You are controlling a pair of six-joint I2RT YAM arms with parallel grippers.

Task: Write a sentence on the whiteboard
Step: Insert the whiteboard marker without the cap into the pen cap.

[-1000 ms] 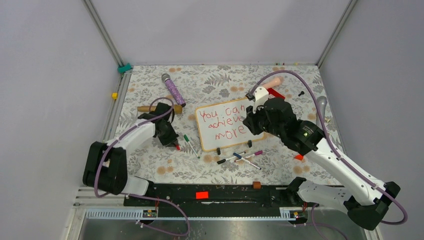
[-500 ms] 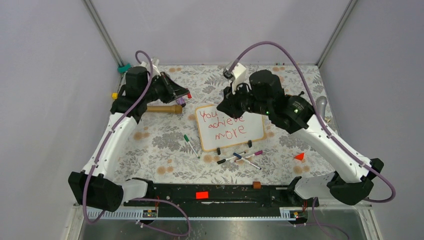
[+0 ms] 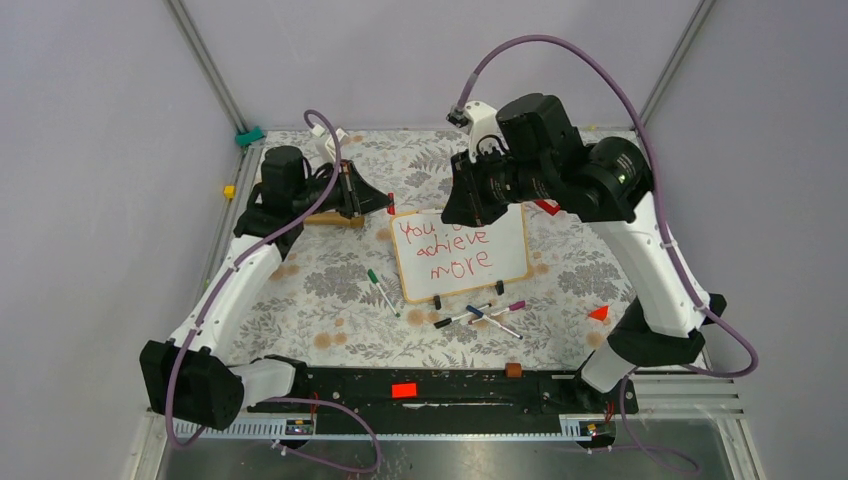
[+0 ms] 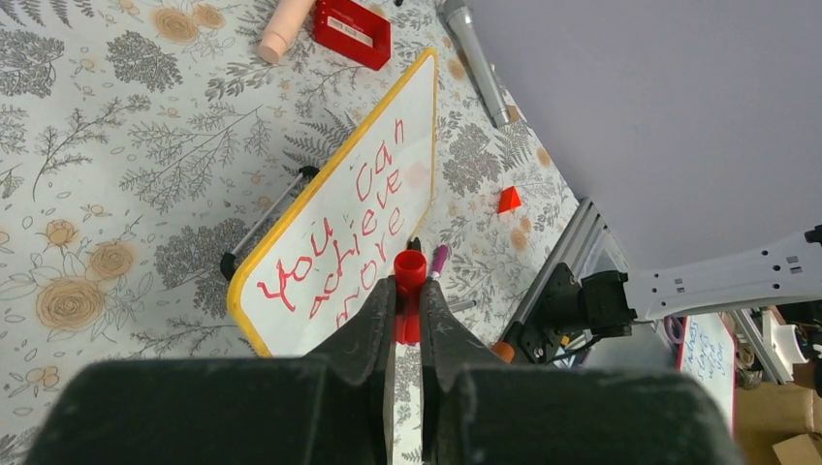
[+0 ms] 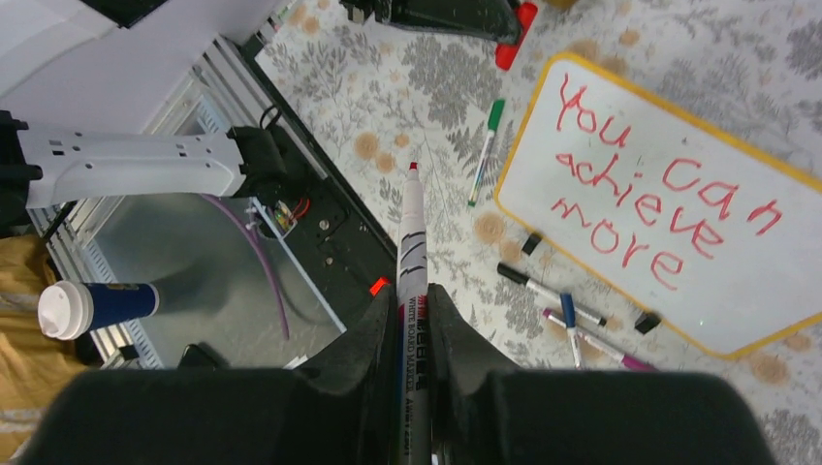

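Observation:
The whiteboard [image 3: 508, 238] lies flat in the middle of the table, with the sentence [image 3: 446, 250] "You can achieve more" in red on three lines. My left gripper [image 3: 378, 203] hovers just left of the board's far corner, shut on a red marker cap [image 3: 390, 208]. The left wrist view shows the cap [image 4: 409, 276] between my fingers, over the board [image 4: 412, 126] and sentence [image 4: 351, 232]. My right gripper [image 3: 458, 208] hangs above the board's far edge, shut on an uncapped red-tipped white marker [image 5: 412, 242]. The board [image 5: 746, 291] lies beneath it.
A green marker [image 3: 381, 290] lies left of the board. Black, blue and purple markers [image 3: 482, 315] lie in front of it. A red triangle [image 3: 599, 313] sits at the right, a wooden roller [image 3: 330, 219] under the left arm, a red block [image 4: 351, 29] beyond the board.
Both arms have risen. The left gripper went from near the green marker up to the far left with the cap. The right gripper rose higher above the board with the marker.

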